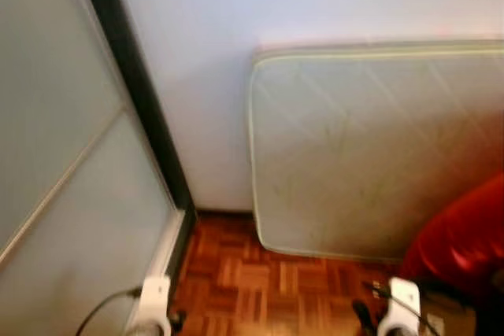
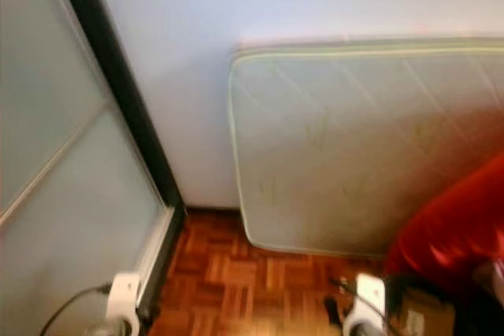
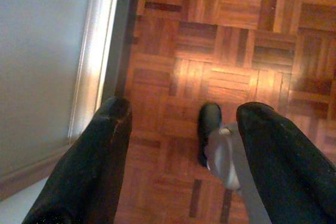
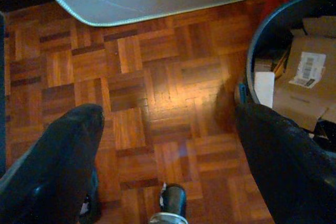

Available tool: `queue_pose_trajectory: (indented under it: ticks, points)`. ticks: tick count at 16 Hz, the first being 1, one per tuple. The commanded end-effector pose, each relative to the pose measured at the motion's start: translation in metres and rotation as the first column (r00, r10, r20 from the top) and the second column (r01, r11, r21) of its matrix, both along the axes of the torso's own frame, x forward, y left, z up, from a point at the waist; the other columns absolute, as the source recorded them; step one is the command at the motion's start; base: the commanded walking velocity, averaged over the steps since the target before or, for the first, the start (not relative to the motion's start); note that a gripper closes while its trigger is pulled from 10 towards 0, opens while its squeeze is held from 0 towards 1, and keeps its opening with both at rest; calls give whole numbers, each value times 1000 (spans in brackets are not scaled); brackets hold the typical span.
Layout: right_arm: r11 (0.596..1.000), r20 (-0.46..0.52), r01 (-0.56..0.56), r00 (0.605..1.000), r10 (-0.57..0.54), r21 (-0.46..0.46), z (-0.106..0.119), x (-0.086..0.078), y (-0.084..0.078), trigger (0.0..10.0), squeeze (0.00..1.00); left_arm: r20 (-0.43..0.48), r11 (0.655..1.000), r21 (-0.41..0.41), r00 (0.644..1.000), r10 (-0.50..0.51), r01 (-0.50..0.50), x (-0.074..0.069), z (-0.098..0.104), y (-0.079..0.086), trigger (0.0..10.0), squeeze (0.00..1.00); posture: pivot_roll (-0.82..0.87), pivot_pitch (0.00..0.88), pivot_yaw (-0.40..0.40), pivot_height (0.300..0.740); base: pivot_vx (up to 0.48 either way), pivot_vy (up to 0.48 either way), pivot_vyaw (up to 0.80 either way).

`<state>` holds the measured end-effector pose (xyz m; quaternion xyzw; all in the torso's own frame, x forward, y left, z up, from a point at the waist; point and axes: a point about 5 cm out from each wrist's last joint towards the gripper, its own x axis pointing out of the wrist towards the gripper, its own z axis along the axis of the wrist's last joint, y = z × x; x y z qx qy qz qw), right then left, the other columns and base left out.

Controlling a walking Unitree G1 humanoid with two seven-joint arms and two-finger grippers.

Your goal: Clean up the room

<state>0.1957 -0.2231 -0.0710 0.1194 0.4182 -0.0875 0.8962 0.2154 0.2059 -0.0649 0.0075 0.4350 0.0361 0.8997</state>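
Both jaws gape over parquet floor (image 4: 157, 93) near mattress (image 1: 370, 147).

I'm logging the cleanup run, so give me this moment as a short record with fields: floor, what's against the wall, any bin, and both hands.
floor: bare wood parquet
against wall: pale quilted mattress, standing on edge on the floor
left side: frosted glass door in a dark frame
bin: dark round bin holding cardboard, beside the right hand
red item: red fabric by the mattress, unclear what it is
left hand: open, empty, above the floor
right hand: open, empty, above the floor
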Motion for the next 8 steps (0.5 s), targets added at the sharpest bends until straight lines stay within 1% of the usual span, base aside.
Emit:
queue_pose_trajectory:
  ticks: [1,2,3,6,8]
  points:
    - [1000,-5,4,1000,-4,3,-1,0,1,10000,0,26,1000,6,1000,-2,2,8,5,2,10000,0,80,47,-7,740,0,0,0]
    - [1000,-6,7,1000,-7,2,-1,0,1,10000,0,29,1000,5,1000,-2,2,8,5,2,10000,0,80,49,-7,740,0,0,0]
    - [1000,-8,5,1000,-5,1,-1,0,1,10000,0,30,1000,5,1000,-2,2,8,6,2,10000,0,78,50,-7,740,0,0,-513]
    - [1000,-13,-3,1000,3,2,-1,0,1,10000,0,33,1000,7,999,-5,4,9,6,2,10000,0,81,52,-9,740,0,0,-773]
    - [1000,-17,-8,1000,8,0,-1,0,1,10000,0,21,998,35,999,-44,43,9,6,2,10000,0,80,51,-7,740,0,0,-769]
